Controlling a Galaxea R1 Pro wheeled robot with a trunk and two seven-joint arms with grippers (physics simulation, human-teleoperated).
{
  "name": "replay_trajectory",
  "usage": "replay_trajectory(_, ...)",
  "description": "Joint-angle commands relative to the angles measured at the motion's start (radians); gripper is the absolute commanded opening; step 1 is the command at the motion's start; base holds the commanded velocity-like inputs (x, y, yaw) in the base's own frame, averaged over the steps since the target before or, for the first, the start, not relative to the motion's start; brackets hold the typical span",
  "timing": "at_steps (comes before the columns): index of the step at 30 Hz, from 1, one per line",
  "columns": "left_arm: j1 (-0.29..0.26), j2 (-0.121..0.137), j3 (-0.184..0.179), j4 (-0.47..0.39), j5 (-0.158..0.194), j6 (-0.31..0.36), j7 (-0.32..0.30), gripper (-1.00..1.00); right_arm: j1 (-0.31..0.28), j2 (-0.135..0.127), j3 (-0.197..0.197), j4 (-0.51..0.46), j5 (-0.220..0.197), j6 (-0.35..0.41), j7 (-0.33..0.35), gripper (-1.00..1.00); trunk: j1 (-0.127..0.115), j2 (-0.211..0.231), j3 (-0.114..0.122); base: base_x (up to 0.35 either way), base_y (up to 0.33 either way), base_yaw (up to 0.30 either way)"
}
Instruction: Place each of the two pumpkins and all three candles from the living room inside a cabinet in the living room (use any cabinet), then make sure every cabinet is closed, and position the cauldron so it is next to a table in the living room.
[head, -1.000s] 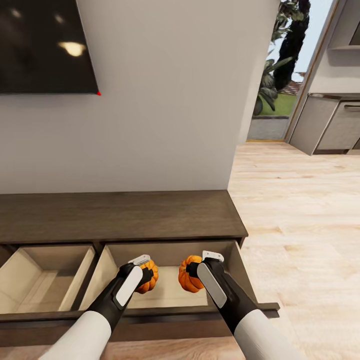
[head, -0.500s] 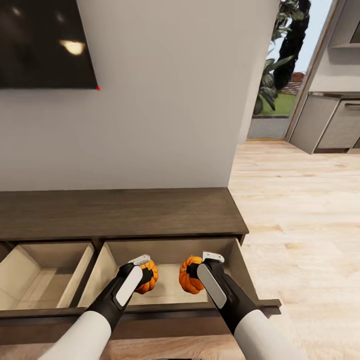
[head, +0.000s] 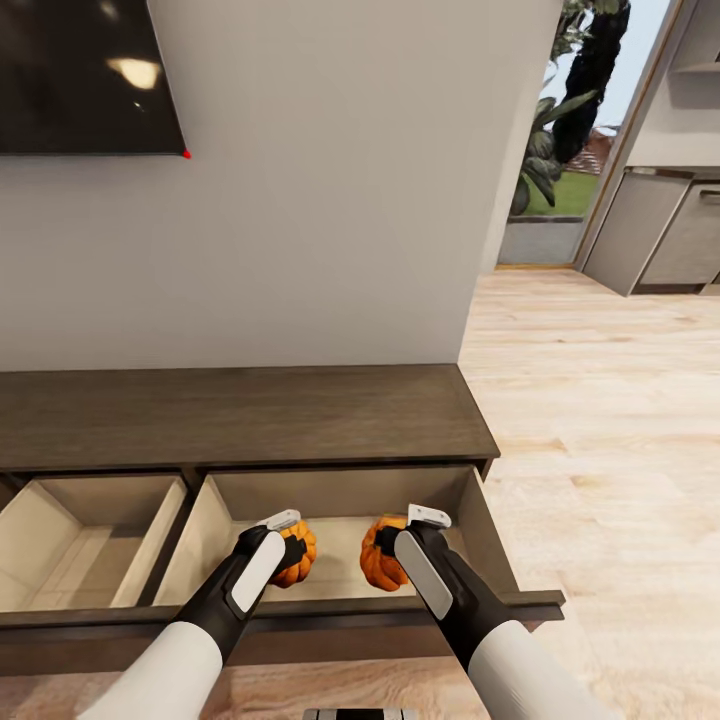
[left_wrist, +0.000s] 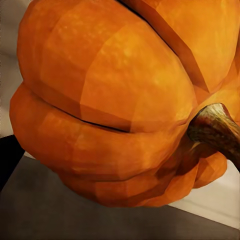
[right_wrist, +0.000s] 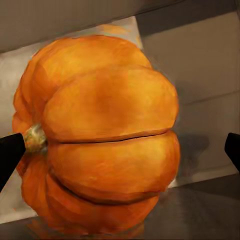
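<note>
One pumpkin held over an open cabinet drawer, the other just released.
Head view: left tool (head: 292, 545) gripping the left pumpkin (head: 299, 556), right tool (head: 392, 540) open around the right pumpkin (head: 379, 560), both inside the right-hand open drawer (head: 480, 530) of the dark-brown cabinet (head: 240, 415). Left wrist view: left pumpkin (left_wrist: 115, 105) close up, brown stem (left_wrist: 215, 130) sideways. Right wrist view: right pumpkin (right_wrist: 100, 135) between dark fingertips (right_wrist: 10, 152), above the drawer floor.
</note>
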Motion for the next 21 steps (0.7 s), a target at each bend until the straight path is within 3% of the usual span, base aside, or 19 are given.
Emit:
replay_trajectory(1,0.000,0.000,0.000,0.000,-0.004,0.002,0.001,-1.00,0.000,0.000,0.000,0.000,0.000,0.000,0.000,1.00,0.000,0.000,0.000,0.000,0.000,0.000)
replay_trajectory(6,0.000,0.000,0.000,-0.001,-0.004,0.002,0.000,-1.00,0.000,0.000,0.000,-0.001,0.000,0.000,0.000,1.00,0.000,0.000,0.000,0.000,0.000,0.000)
replay_trajectory(7,0.000,0.000,0.000,-0.002,-0.004,0.002,0.000,1.00,0.000,0.000,0.000,-0.001,0.000,0.000,0.000,1.00,0.000,0.000,0.000,0.000,0.000,0.000)
replay_trajectory(21,0.000,0.000,0.006,-0.004,0.006,0.008,0.000,1.00,0.000,0.000,0.000,-0.001,0.000,0.000,0.000,1.00,-0.001,0.000,0.008,0.000,0.000,0.000)
